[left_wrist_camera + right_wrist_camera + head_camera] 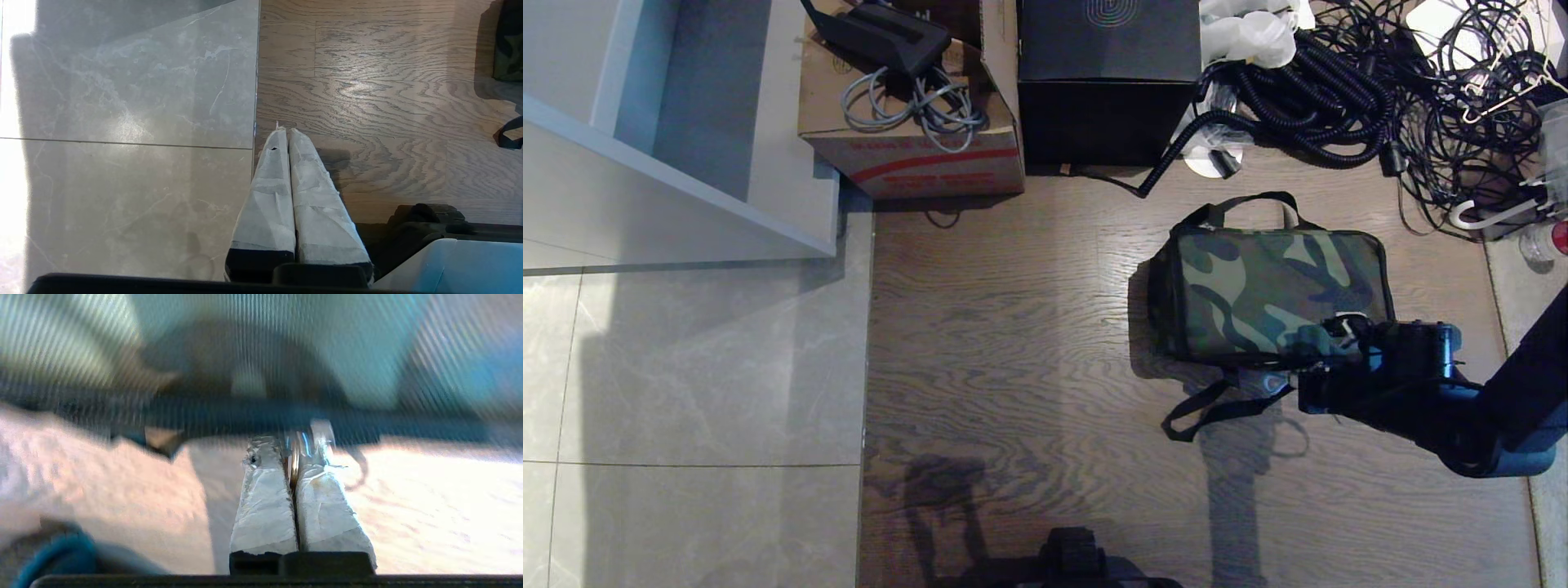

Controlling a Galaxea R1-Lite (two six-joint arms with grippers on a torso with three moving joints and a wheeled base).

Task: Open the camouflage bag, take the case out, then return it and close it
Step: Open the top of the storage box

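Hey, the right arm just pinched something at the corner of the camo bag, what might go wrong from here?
1. The right gripper has its jaws shut on only a thin metal ring, apparently the zipper pull; it may slip out when pulled.
2. The camouflage bag lies loose on the wood floor with nothing pinning it, so it may slide instead of unzipping.
3. The loose strap lies beside the arm and might snag.
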